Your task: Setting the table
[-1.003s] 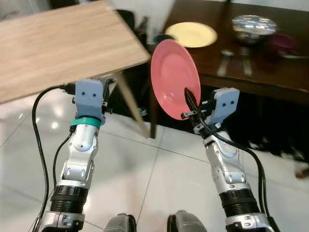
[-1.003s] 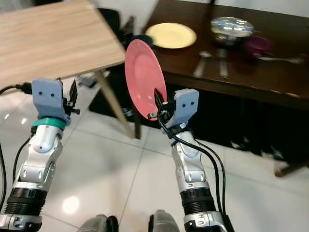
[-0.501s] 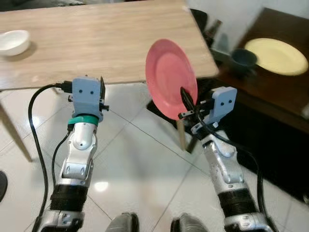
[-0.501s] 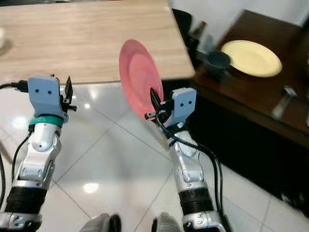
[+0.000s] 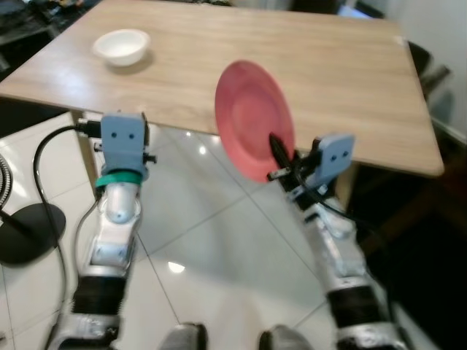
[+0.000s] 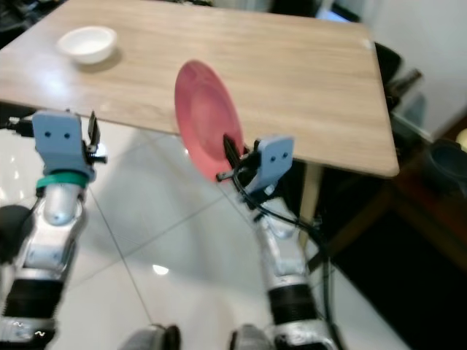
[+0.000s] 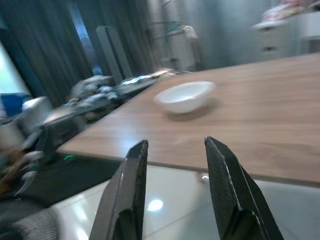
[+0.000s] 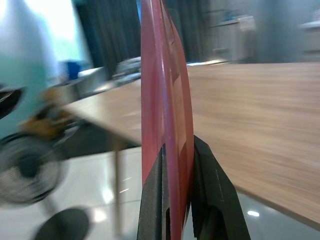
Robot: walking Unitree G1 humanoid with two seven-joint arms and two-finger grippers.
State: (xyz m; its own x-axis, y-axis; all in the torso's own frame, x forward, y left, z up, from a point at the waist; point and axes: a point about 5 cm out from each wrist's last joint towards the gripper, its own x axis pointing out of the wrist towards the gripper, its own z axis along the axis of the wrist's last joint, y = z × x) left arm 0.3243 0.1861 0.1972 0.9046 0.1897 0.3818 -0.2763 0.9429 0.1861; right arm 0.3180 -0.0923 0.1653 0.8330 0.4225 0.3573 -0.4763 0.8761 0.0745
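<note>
Pink plate (image 5: 252, 117) stands on edge, gripped at its lower rim between the two black fingers of the right gripper (image 5: 279, 157), raised just before the near edge of a light wooden table (image 5: 321, 80). Left gripper (image 7: 175, 165) hovers beside it, fingers apart and holding nothing. Farther back, a white bowl (image 5: 122, 46) sits near the table's far left corner.

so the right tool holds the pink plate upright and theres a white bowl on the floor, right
Not quite. The right tool does hold the plate upright, but the bowl sits on the table, not the floor, as the left eye view shows.
</note>
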